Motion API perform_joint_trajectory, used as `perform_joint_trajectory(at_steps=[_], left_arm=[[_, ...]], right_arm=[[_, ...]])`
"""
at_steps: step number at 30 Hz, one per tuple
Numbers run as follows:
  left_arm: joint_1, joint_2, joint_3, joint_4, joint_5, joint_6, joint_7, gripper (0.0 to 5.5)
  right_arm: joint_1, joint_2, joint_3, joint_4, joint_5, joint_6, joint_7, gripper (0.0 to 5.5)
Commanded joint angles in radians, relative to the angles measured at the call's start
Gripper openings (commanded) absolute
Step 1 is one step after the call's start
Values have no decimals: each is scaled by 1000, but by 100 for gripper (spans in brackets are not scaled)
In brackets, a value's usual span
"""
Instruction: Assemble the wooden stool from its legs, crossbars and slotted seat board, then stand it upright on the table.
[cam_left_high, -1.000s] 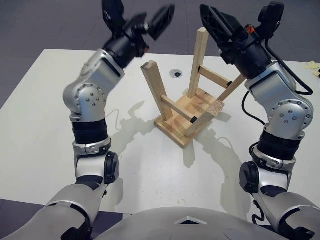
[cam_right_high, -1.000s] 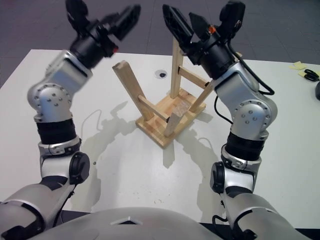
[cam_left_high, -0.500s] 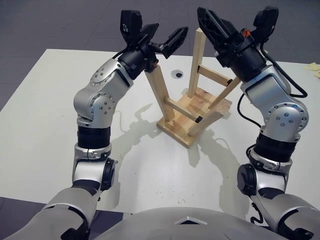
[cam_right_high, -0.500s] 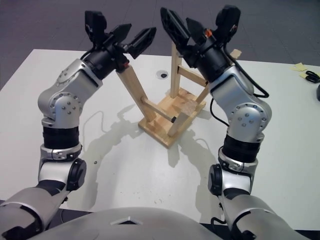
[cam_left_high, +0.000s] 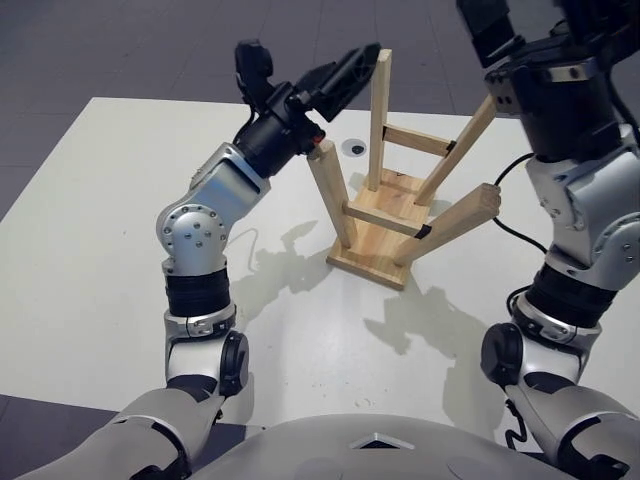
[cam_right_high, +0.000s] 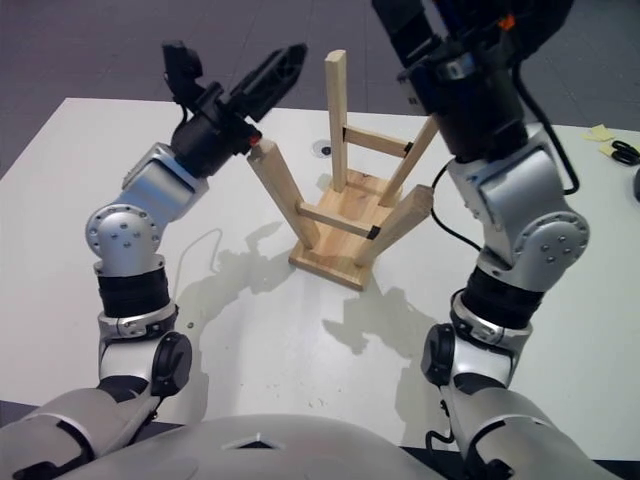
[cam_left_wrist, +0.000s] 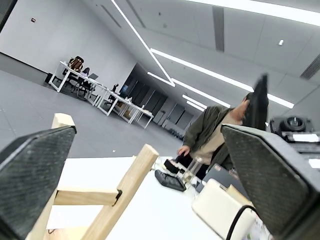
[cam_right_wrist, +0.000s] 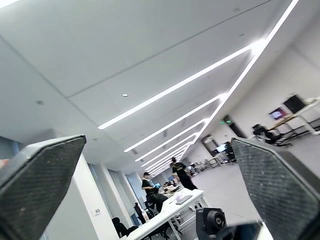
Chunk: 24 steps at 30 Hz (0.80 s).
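L pincer (cam_left_high: 345, 75) wide, nothing in it, up by tops of stool's (cam_left_high: 392, 210) left legs (cam_left_high: 331, 195); can't tell if touching. R pincer (cam_right_wrist: 160, 185) also wide, empty, raised high over stool's right side, aimed at ceiling. Stool upside down mid-table (cam_left_high: 100, 200): seat board (cam_left_high: 372, 250) on surface, legs w/ crossbars (cam_left_high: 385, 218) up.

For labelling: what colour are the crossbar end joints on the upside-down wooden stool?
Black crossbar end joints; left eye view.
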Motion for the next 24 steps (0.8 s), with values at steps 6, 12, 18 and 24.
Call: perform_joint_trajectory(at_steps=[6,12,18,24], left_arm=[[87,176,193,-17,57,-54,116,538],[383,259,-39,-166,263,9,102,538],[468,300,-91,-226,288,46,45,538],[453,267,-109,-202,310,32,37,538]], right_arm=[[283,-177,9,-37,-870,-316,-81,540],[755,-161,151,-168,-1157,-330,-32,540],[905,-147,139,-249,-1184,-218,-56,540],[960,-286,246,-337,-1155,64,47,540]])
